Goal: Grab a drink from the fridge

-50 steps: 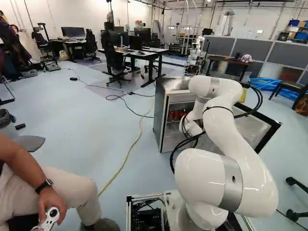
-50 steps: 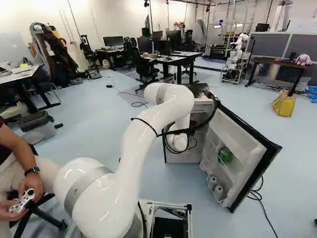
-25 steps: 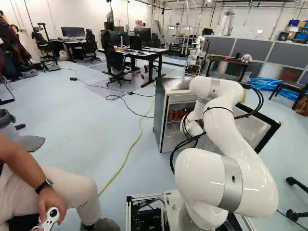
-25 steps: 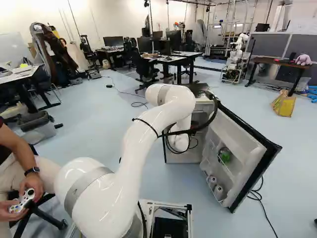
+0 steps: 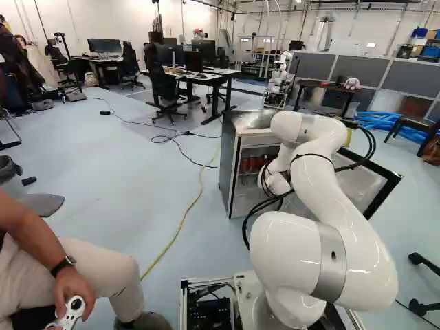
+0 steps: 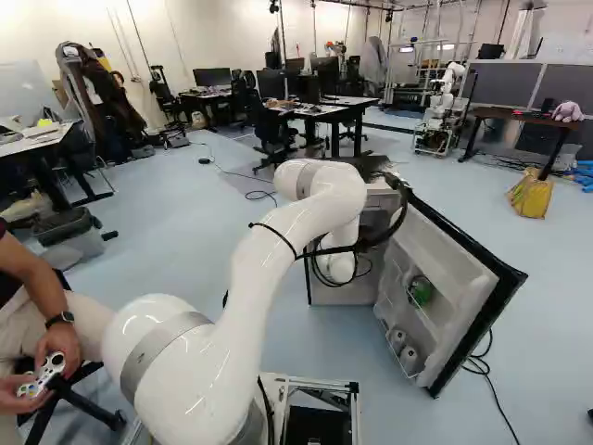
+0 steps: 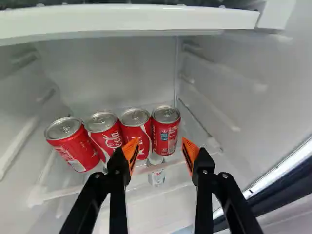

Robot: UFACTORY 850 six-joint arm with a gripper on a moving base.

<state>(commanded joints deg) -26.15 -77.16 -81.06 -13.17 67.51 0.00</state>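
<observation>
The fridge (image 5: pixel 231 180) stands with its door open, and my arm's wrist reaches to its opening. In the wrist view my gripper (image 7: pixel 161 150) is open inside, with nothing gripped. Ahead of it, four-odd red cans, several in a row, stand on a clear shelf (image 7: pixel 68 193). The end can (image 7: pixel 165 131) stands ahead of the gap between the fingers; its neighbour (image 7: pixel 136 130) is ahead of one orange fingertip. A further can (image 7: pixel 74 146) is at the row's far end. Below the shelf a pale can (image 7: pixel 156 176) shows. Both base views hide the gripper behind the arm.
A white shelf edge (image 7: pixel 126 17) crosses above the cans. The open door (image 6: pixel 445 287) holds a green item and pale containers. Fridge side walls flank the gripper. A yellow cable (image 5: pixel 184 218) lies on the floor; another robot (image 6: pixel 440 111) stands farther back.
In the right base view my arm's upper part and wrist have shifted slightly to the right. The base, fridge and door have not moved.
</observation>
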